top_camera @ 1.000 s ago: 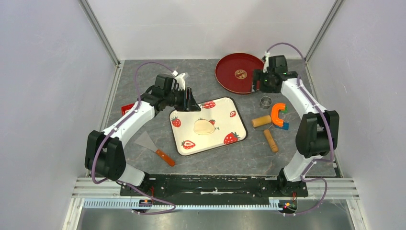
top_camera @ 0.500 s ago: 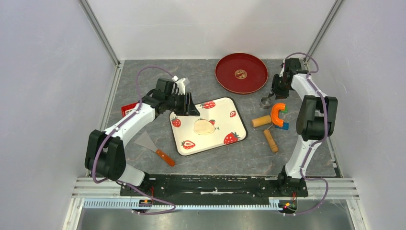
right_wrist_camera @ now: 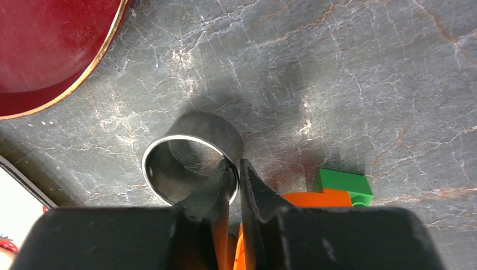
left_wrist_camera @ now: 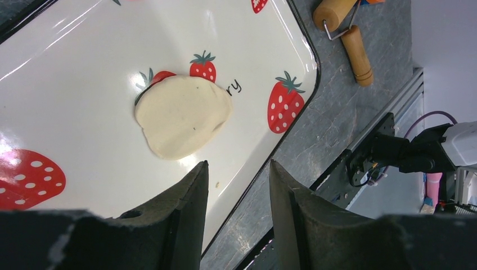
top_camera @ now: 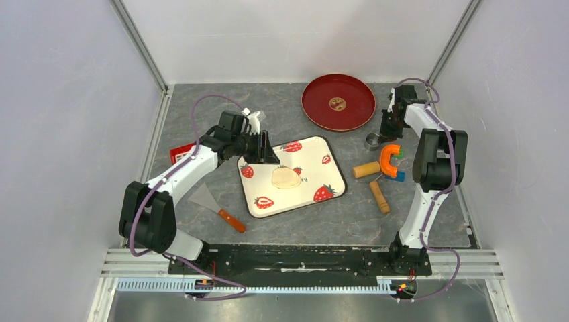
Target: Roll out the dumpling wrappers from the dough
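Dough (left_wrist_camera: 183,115): one flattened, pale cream sheet, roughly round with an uneven edge, lies on the tray just ahead of the left claw's tips without touching them.
Left claw (left_wrist_camera: 237,169): hovers over the near rim of the tray, jaws parted by a moderate gap, with nothing between them.
Tray (left_wrist_camera: 67,73): white with a strawberry print, it spreads out beneath and ahead of the left claw.
Right claw (right_wrist_camera: 235,167): points down at the table with its jaws drawn nearly together, pinching the wall of the ring, one finger inside and one outside.
Ring (right_wrist_camera: 209,127): small metal cutter standing on the grey table directly under the right claw.
Plate (right_wrist_camera: 45,39): red with a gold rim, ahead and to the left of the right claw.
Roller (left_wrist_camera: 357,53): wooden, lies past the tray's far corner, ahead and to the right of the left claw.
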Controlling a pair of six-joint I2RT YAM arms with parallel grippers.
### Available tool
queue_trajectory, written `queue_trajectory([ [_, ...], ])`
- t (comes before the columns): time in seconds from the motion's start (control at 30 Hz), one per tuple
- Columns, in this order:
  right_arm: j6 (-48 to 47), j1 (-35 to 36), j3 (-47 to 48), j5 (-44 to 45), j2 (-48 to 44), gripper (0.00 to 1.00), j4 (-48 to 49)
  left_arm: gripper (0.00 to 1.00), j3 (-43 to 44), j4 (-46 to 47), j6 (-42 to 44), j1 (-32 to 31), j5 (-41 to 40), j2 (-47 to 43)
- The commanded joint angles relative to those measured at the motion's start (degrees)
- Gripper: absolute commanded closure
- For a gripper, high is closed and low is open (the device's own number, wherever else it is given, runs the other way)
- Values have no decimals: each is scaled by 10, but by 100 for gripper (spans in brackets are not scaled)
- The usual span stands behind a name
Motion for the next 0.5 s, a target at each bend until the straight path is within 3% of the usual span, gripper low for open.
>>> queue_trajectory([
  [0.0,-12,-1,5,1,-4,92,0,51,-2,8,-23,-1,-16,-18],
  [0.1,-16,-1,7,5,-11,100,0,51,-2,-5,-50,5,-59,-13],
  [0.27,-17,-1,7,-4,-35,100,3,51,-17,-16,-90,39,-92,-12],
  [0.47,-2,-1,12,-39,-57,100,-1,50,-62,-44,-113,126,-93,-20],
])
